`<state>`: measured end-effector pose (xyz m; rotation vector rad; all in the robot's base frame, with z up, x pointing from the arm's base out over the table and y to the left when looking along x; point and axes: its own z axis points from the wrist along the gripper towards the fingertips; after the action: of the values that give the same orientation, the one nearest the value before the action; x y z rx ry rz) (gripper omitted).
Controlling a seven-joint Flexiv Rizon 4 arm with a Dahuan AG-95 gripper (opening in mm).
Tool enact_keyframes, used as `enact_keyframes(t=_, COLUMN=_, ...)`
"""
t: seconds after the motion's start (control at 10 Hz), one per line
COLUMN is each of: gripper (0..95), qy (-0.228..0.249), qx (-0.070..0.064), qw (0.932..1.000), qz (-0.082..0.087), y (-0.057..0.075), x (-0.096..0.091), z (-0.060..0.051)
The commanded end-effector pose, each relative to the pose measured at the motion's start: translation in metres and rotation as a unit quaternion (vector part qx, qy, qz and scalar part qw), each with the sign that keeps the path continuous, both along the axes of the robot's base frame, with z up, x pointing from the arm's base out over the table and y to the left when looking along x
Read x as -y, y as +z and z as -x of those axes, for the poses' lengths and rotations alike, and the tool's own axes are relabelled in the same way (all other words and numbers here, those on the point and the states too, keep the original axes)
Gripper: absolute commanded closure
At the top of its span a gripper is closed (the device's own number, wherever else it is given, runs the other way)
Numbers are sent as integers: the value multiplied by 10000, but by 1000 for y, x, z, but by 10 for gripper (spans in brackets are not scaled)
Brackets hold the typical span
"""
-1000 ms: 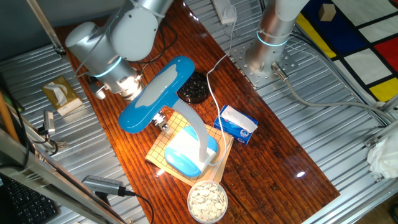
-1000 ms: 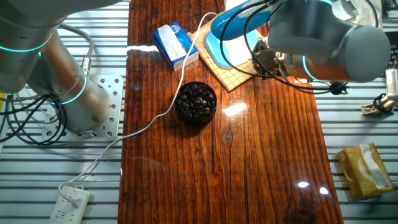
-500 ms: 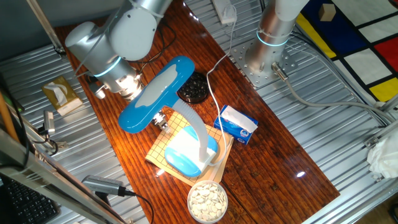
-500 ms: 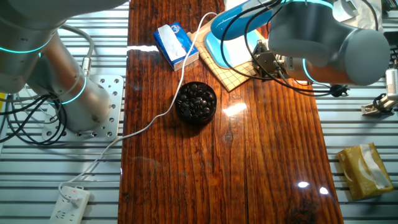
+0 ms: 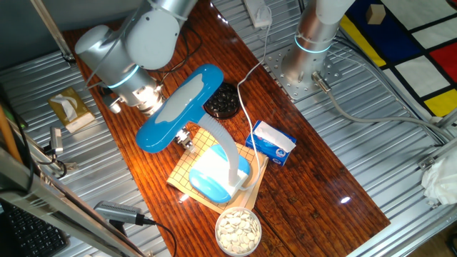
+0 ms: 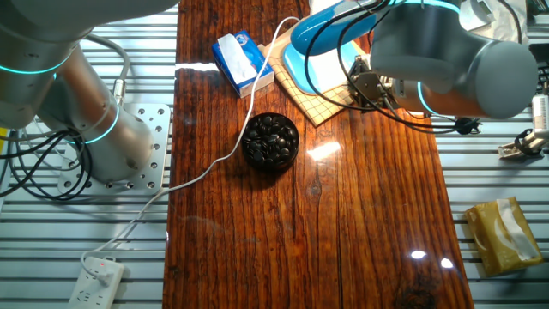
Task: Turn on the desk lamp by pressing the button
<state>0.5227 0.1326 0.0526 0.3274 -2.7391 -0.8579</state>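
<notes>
The gripper sits low beside the wooden grid board, its tip tucked under the lamp head in one fixed view and crowded by the arm's grey body in the other, so I cannot tell how wide the fingers stand or whether they touch anything. The desk lamp stands on that board: a long oval bright-blue head, glossy plastic, a pale curved neck, and a rounded light-blue and white base. The base lies on the board's middle, with the gripper just off the board's edge on the head's side. Beyond the board, a round dark bowl of black pieces rests on the polished wood table. A blue-and-white box lies beside the board, and a bowl of pale pieces touches its near corner.
</notes>
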Motion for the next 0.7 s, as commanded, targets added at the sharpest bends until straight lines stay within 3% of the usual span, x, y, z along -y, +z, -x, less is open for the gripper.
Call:
enact_keyframes(t=0.1, gripper=950, qy=-11, qx=-12, qw=10000, qz=-50, y=-1, x=-5, z=-1)
enact_keyframes(t=0.7, gripper=950, qy=-64, qx=-10, qw=9999, qz=-81, y=-3, x=-21, z=-2)
